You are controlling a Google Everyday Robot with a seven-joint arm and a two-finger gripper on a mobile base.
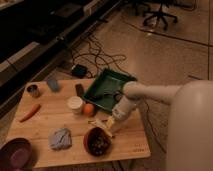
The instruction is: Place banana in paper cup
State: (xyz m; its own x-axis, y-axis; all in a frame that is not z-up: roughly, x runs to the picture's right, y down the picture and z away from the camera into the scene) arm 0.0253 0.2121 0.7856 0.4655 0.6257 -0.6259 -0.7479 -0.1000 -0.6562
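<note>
The banana (99,123) is small and pale yellow. It sits just above the brown bowl (97,142) and below the round orange fruit (89,109). My gripper (109,123) reaches in from the right on the white arm and is open over the banana's right end, low over the wooden table (45,117). The white paper cup (75,104) stands upright to the upper left of the banana, next to the orange fruit.
A green tray (111,88) lies at the table's back right. An orange carrot (29,112) and a metal can (33,90) are at the left. A blue cloth (60,138) and a purple bowl (17,154) are in front. Cables lie on the floor behind.
</note>
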